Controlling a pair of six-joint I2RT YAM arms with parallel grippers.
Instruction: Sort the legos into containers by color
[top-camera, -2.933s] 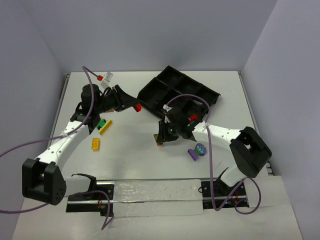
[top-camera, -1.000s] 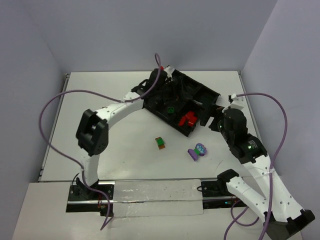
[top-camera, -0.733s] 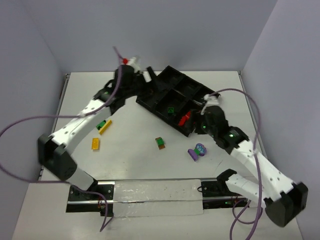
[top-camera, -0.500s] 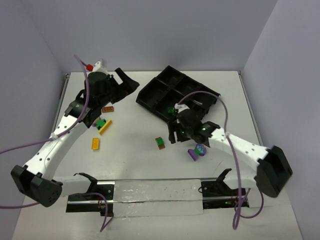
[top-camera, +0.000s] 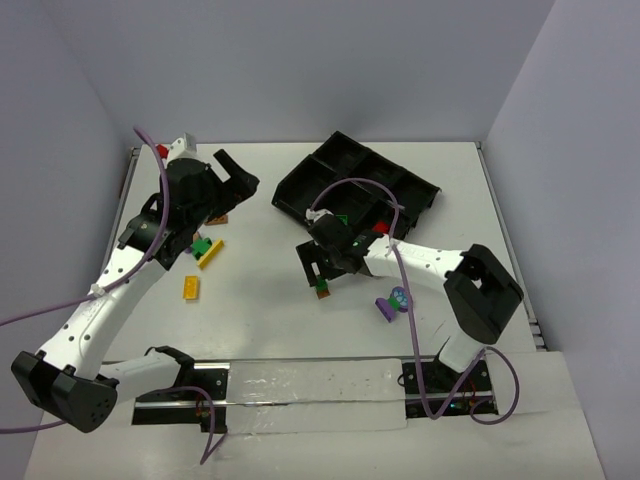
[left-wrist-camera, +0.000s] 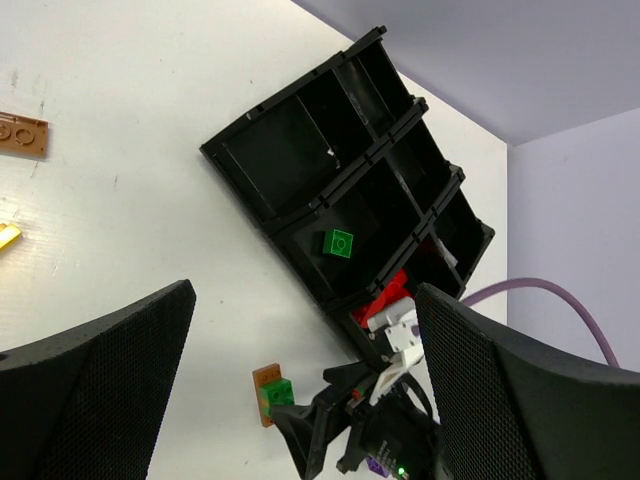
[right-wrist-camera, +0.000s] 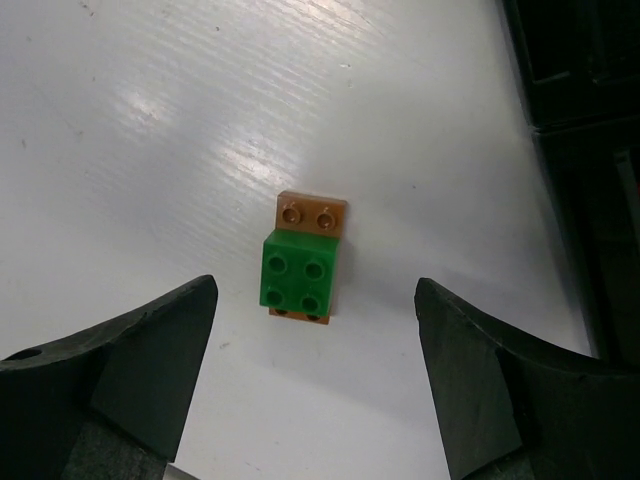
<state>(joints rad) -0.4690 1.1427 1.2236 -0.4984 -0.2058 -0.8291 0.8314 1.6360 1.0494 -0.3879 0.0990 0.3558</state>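
**Mia:** Are the jaws open or shut?

**Ben:** Both are open. The right gripper has its two black fingers far apart. A green brick lies on the white table between them. The fingers do not touch it.

**Mia:** Is the green brick alone?

**Ben:** No. It sits on top of a flat brown brick. The two are stuck together, close to the near corner of the black tray.

**Mia:** And the left gripper?

**Ben:** Its jaws are far apart too, and there is nothing in them. It hangs over the far left part of the table.

**Mia:** What is in the tray?

**Ben:** One small green piece is in a middle box. Some red bricks are in the box next to it, at the near end.

**Mia:** What other bricks are on the table?

**Ben:** A green brick sits between a purple flower piece and a purple brick, to the right of the stack. On the left are a yellow brick, a long yellow one with a green one just beside it, and a flat brown plate.
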